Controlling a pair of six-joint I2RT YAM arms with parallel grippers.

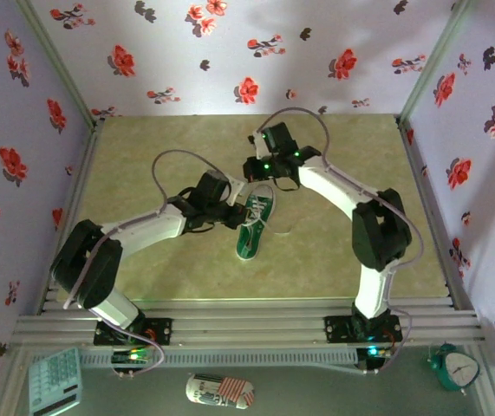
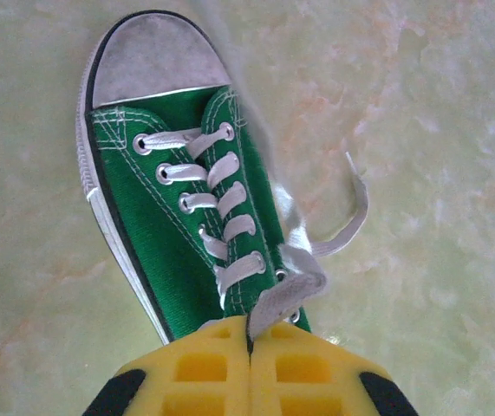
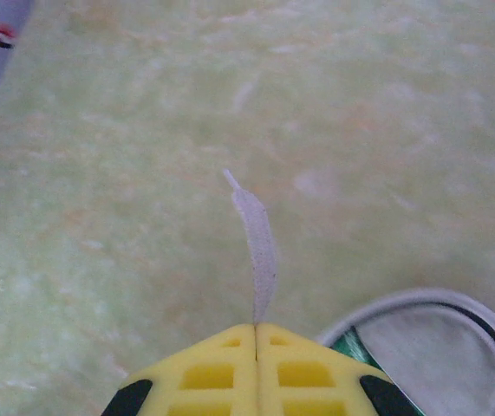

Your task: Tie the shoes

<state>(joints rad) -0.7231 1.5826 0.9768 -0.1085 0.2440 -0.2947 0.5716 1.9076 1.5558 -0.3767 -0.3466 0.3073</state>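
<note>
Closest in the left wrist view, at 6 o'clock, the left gripper (image 2: pixel 250 328) is clenched, its two yellow fingers (image 2: pixel 204 364) pinching one strand of the white laces (image 2: pixel 230 192). That strand comes off the top eyelets of the one green sneaker (image 2: pixel 156 234). The sneaker's toe cap points to 11 o'clock, and a loose lace end trails off toward 3 o'clock.

In the right wrist view the right gripper (image 3: pixel 256 328) is likewise closed tight at 6 o'clock, with a second strand of the laces (image 3: pixel 260 247) standing out of it toward 12. The sneaker's toe cap (image 3: pixel 438 347) lies at 5 o'clock.

From above, the single sneaker (image 1: pixel 254 227) lies mid-table (image 1: pixel 143 143), toe toward 12 to 1 o'clock. The left gripper (image 1: pixel 232 211) is at its 9 o'clock side and the right gripper (image 1: pixel 270 179) at its 12.

Along the near edge lie three things: one calculator (image 1: pixel 54 381) at 7 o'clock, one striped oblong thing (image 1: pixel 219 391) at 6, and one teal alarm clock (image 1: pixel 453 368) at 5.
</note>
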